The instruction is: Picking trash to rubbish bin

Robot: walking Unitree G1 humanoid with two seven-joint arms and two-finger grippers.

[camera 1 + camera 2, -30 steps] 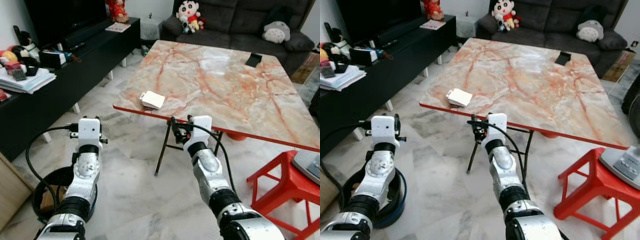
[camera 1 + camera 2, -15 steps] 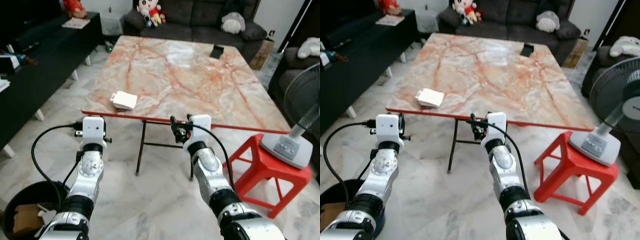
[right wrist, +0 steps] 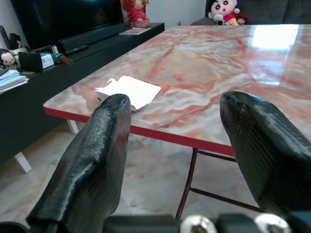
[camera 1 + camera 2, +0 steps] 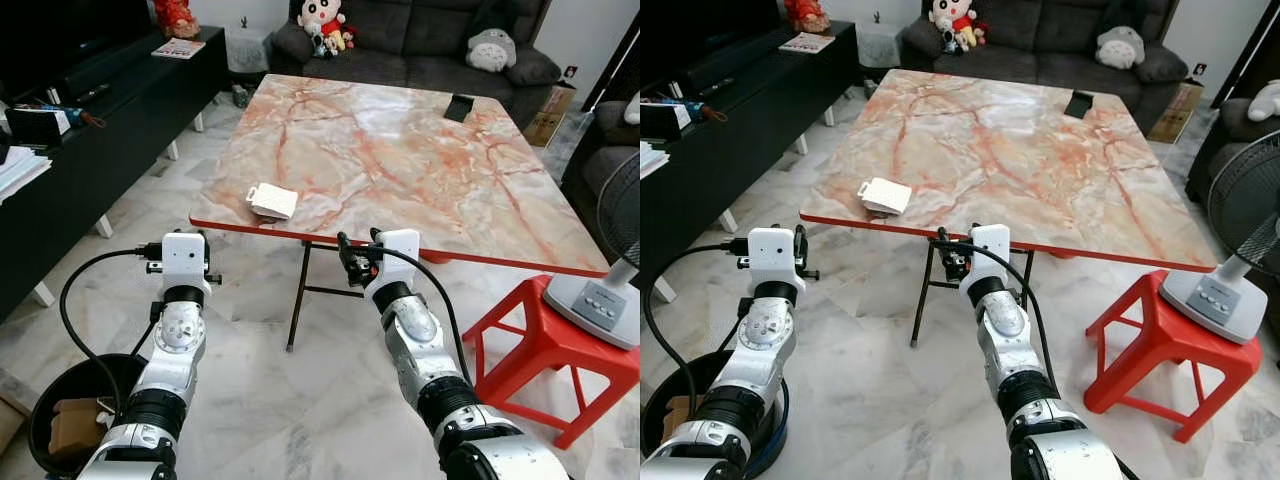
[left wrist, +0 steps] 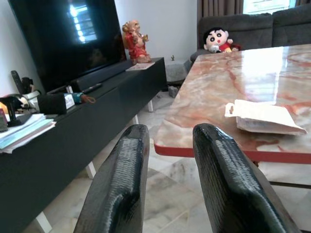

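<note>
Nearest, at the left arm's side, a round black rubbish bin (image 4: pixel 60 425) stands on the pale veined marble floor (image 4: pixel 260 400) with a brown cardboard scrap inside; both silver arms reach forward over the floor, short of the table edge. The left gripper (image 5: pixel 167 179) has its two long, black, finely ribbed fingers a small way apart and empty; the right gripper (image 3: pixel 175 145) has its fingers spread wide, also empty. Beyond them stands a folding table (image 4: pixel 420 170) with a glossy orange-veined marble top, red rim and thin black metal legs; the trash (image 4: pixel 273 200), a flat white rectangular packet, lies on the tabletop near the front left corner, touched by neither gripper. A red plastic stool (image 4: pixel 560 350) stands at the right with a white fan base (image 4: pixel 598 300) on it; a long black TV bench (image 4: pixel 90 140) runs along the left; a dark grey fabric sofa (image 4: pixel 420 40) with plush toys lies farthest. Against half a second ago the whole view has swung leftward: the bin and bench show more, the fan less; the packet sits on the same spot of the table.
</note>
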